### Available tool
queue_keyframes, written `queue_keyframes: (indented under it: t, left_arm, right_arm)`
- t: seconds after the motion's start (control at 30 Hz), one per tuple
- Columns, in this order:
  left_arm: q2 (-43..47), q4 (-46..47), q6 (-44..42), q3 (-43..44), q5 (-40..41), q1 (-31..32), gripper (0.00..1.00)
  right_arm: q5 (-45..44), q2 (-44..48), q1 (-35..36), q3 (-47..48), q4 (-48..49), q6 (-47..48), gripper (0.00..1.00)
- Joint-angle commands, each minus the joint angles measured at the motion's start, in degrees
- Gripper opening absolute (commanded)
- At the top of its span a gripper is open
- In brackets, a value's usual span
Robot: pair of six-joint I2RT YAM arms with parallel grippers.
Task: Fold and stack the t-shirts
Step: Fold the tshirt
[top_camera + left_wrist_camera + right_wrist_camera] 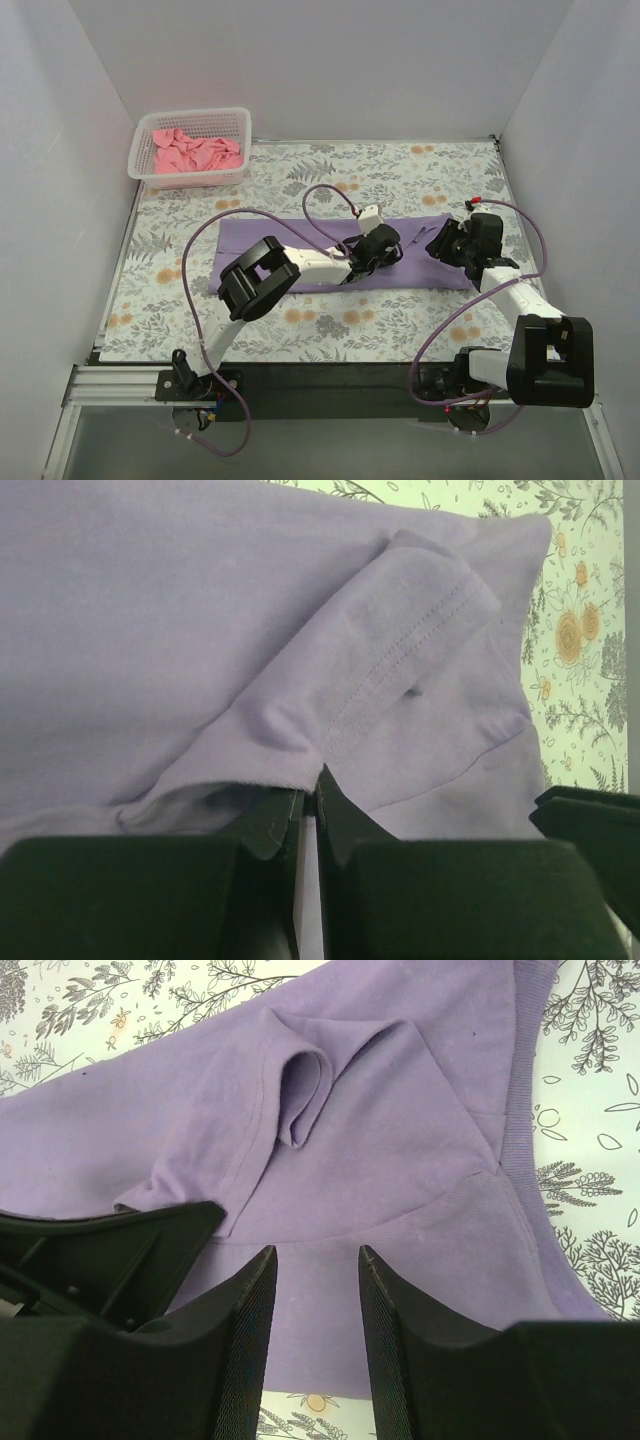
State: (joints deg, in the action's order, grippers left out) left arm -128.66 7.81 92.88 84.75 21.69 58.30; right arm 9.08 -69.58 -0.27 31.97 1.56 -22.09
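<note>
- The table wore a floral tablecloth (pixel 420 320), boxed in by plain white walls (pixel 330 60).
- A white mesh basket (pixel 140 165) sat in the far left corner, with the salmon-pink t-shirt (pixel 195 152) crumpled inside.
- The lavender t-shirt (pixel 300 240) lay across the middle of the cloth, folded into a long band.
- The left gripper (pixel 312 798) was down on the band's right half, jaws pressed together and pinching a fold of the purple cloth beside a sleeve.
- The right gripper (pixel 312 1260) hung over the collar end, jaws spread apart with nothing between them.
- A purple cable (pixel 320 200) looped above the shirt.
</note>
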Motion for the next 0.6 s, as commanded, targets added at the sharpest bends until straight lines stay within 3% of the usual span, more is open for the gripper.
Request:
queue_keyframes:
  t: [0.0,0.3,0.57]
  left_arm:
    - [9.1,-0.5,-1.1,-2.7,2.2,0.3,0.0]
    - [14.1,-6.0,0.5,-6.3,-1.6,-1.4,0.0]
    - [13.3,-7.5,2.4,-6.5,-6.7,-4.2,0.0]
  right_arm:
    - [-1.0,0.1,0.2,0.5,2.4,1.3,0.44]
    - [-3.9,0.1,0.2,2.0,2.3,3.1,0.41]
    - [0.3,-3.4,0.2,5.1,3.4,5.6,0.34]
